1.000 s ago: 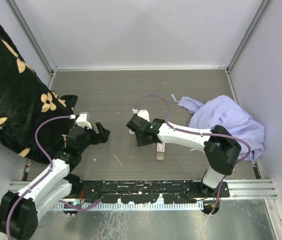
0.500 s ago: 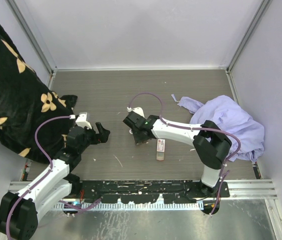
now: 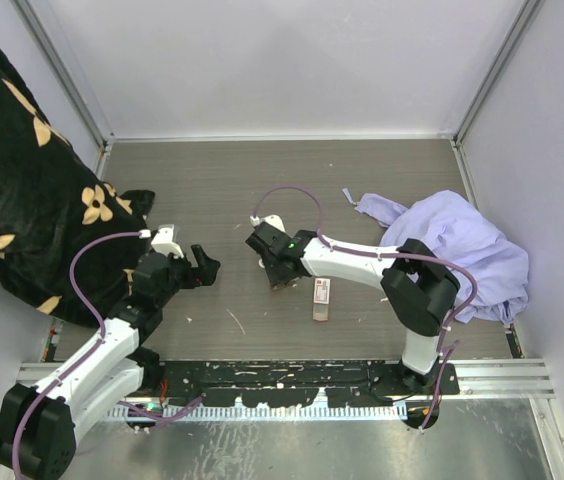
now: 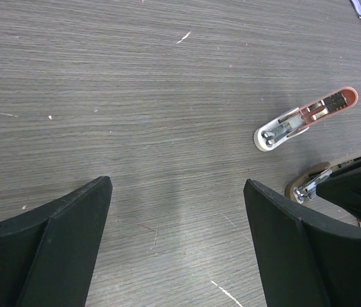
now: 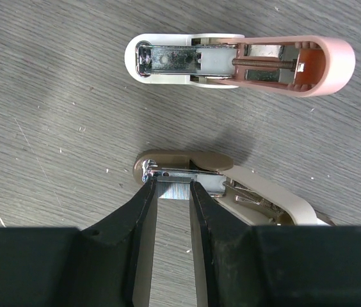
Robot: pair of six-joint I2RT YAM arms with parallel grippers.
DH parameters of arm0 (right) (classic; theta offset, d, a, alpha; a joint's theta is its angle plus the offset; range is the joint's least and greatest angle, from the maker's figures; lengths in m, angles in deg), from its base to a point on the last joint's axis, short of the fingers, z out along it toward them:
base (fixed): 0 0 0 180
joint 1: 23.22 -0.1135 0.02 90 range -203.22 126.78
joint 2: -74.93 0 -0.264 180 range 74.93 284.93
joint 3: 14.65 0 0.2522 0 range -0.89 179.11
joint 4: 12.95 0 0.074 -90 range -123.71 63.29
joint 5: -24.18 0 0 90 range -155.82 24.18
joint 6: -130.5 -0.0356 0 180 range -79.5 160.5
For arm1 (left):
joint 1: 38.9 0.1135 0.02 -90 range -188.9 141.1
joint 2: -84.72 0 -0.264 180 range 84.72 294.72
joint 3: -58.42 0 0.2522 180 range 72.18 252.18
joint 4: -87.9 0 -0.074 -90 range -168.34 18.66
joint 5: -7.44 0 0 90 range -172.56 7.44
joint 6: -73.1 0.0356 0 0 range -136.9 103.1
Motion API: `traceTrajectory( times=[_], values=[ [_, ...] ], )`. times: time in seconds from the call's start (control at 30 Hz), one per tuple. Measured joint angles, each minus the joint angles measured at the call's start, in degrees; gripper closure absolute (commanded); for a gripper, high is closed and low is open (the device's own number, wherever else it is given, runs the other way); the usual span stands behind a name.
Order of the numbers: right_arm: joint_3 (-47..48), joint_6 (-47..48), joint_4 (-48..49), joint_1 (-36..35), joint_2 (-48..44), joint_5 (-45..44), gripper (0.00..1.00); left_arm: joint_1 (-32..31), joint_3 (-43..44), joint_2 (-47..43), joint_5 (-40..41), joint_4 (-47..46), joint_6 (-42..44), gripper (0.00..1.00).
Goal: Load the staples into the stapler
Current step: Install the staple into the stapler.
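Observation:
In the right wrist view my right gripper [image 5: 173, 189] is shut on a short silvery strip of staples [image 5: 173, 191]. The strip's tip sits at the open metal channel of a tan stapler [image 5: 187, 160] lying on the table. A second stapler [image 5: 232, 61], pink and white, lies open just beyond it. From above, the right gripper [image 3: 280, 272] covers the tan stapler, and the pink one [image 3: 320, 298] shows beside it. My left gripper [image 3: 202, 265] hovers to the left, open and empty [image 4: 177, 211]. Its camera sees the pink stapler [image 4: 305, 118] and the tan stapler's [image 4: 307, 182] end.
A black cloth with tan flowers [image 3: 22, 180] is heaped at the left edge. A lilac cloth [image 3: 452, 245] lies at the right. Walls close in the dark wood-grain tabletop [image 3: 222, 190] on three sides.
My right arm has shifted a little to the left with the staples, uncovering more of the pink stapler. The left arm has not moved.

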Motion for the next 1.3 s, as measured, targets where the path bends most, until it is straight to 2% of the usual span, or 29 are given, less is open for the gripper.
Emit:
traceTrajectory(
  times=[0.93, 1.3],
  values=[
    [0.0, 2.1, 0.3, 0.0, 2.2, 0.4, 0.71, 0.0, 0.0, 0.0, 0.0, 0.0, 0.0, 0.13],
    [0.1, 2.5, 0.3, 0.0, 2.2, 0.5, 0.57, 0.0, 0.0, 0.0, 0.0, 0.0, 0.0, 0.13]
  ],
)
